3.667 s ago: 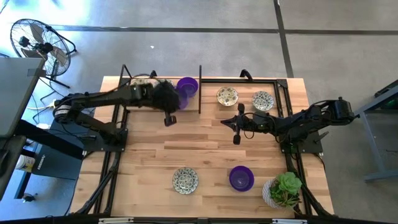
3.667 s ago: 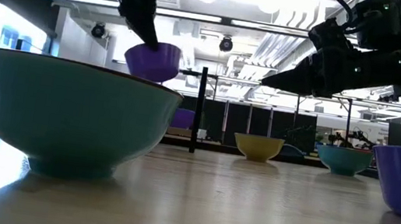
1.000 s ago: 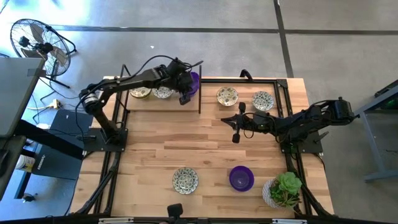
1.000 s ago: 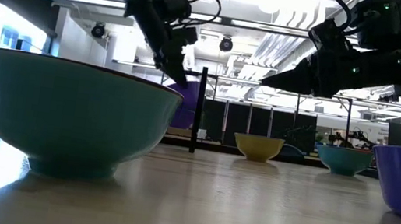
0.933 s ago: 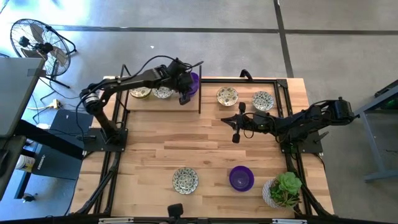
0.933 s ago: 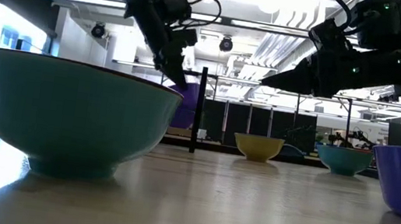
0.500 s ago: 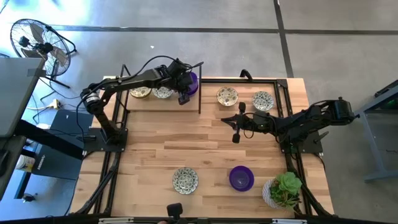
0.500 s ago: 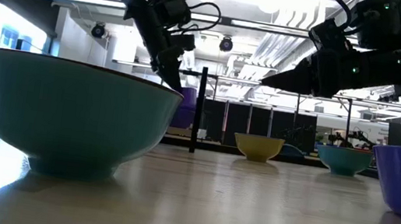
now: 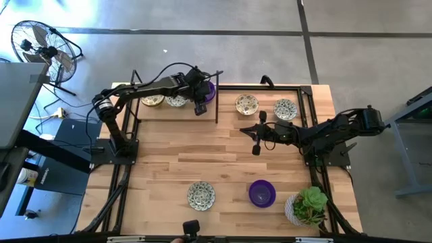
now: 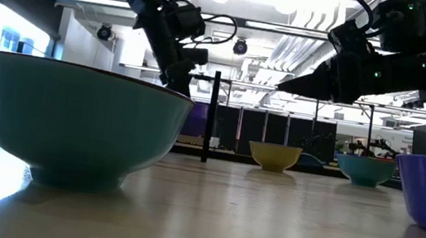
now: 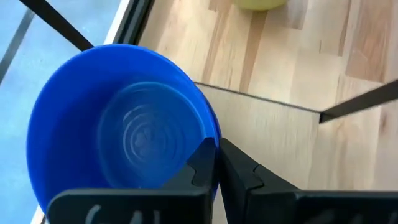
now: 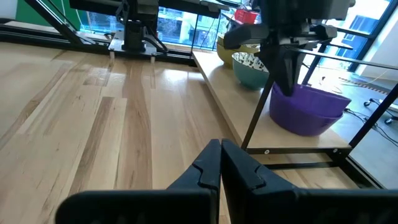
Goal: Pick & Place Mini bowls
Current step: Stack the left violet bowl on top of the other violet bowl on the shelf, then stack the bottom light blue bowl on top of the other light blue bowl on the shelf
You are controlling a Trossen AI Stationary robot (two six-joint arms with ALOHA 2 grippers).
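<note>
A glossy purple bowl [image 9: 210,88] sits at the right end of the raised far-left shelf, beside two speckled bowls [image 9: 165,100]. My left gripper [image 9: 200,102] is over its near side, shut on it. Two more speckled bowls [image 9: 247,104] [image 9: 285,109] stand far right. One speckled bowl [image 9: 201,195] and a second purple bowl [image 9: 262,193] stand near the front edge. My right gripper [image 9: 244,131] hovers shut and empty above the table's middle right. My left gripper holds the purple bowl by its rim [image 11: 213,138] on the near side, one finger [image 11: 200,169] inside the bowl and one outside. In the right wrist view the fingers [image 12: 289,71] come down from above. The bowl's base [image 12: 306,127] rests inside a third purple bowl on the shelf.
A black upright post [image 9: 217,94] stands right beside the purple bowl, at the shelf's end. Black frame rails [image 9: 307,101] border the table. A white-potted green plant [image 9: 309,206] stands at the near right corner. Bare wood lies across the table's middle [image 9: 202,145].
My left gripper has stayed at the far-left shelf, shut on the purple bowl. It has sunk and shifted toward the post. The bowl has come lower with it. The right arm has kept still.
</note>
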